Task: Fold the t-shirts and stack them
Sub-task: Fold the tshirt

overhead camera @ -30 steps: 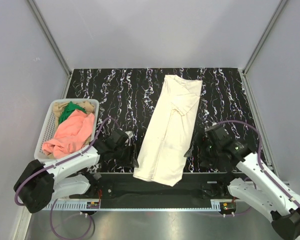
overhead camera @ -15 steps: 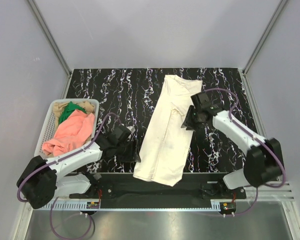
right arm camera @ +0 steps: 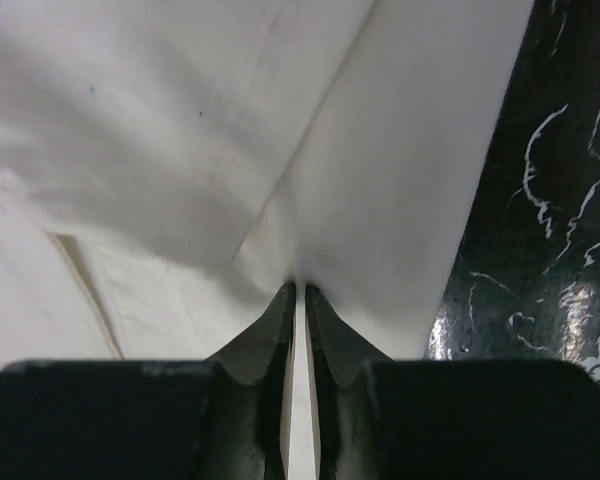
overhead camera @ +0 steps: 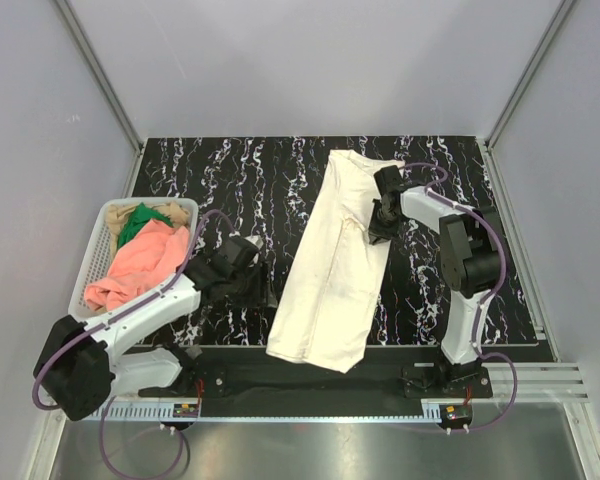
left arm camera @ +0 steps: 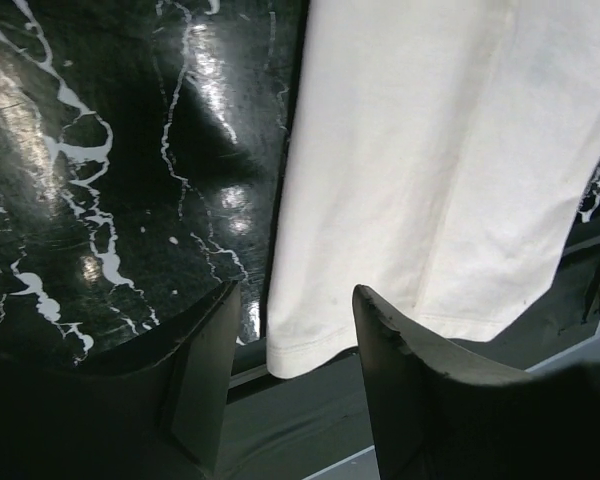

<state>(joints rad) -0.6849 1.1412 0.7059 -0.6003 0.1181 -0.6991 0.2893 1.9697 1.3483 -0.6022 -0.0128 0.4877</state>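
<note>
A large cream-white t-shirt (overhead camera: 332,270) lies folded into a long strip on the black marble table (overhead camera: 230,180), its hem hanging over the near edge. My right gripper (overhead camera: 375,235) is at the strip's right edge, below the sleeve. In the right wrist view the right gripper (right arm camera: 301,290) is shut on a raised fold of the cream-white t-shirt (right arm camera: 400,170). My left gripper (overhead camera: 264,296) sits low by the shirt's near left corner. Seen from the left wrist, the left gripper (left arm camera: 295,335) is open, with the hem corner of that shirt (left arm camera: 430,170) just beyond it, untouched.
A white mesh basket (overhead camera: 90,265) stands at the table's left edge. It holds a salmon-pink t-shirt (overhead camera: 140,265), a green one (overhead camera: 133,226) and a tan one (overhead camera: 172,212). Grey walls close in the table on three sides.
My right arm swung from the near right corner up to the shirt's right edge and closed on a fold of it. The left gripper barely shifted and stayed open.
</note>
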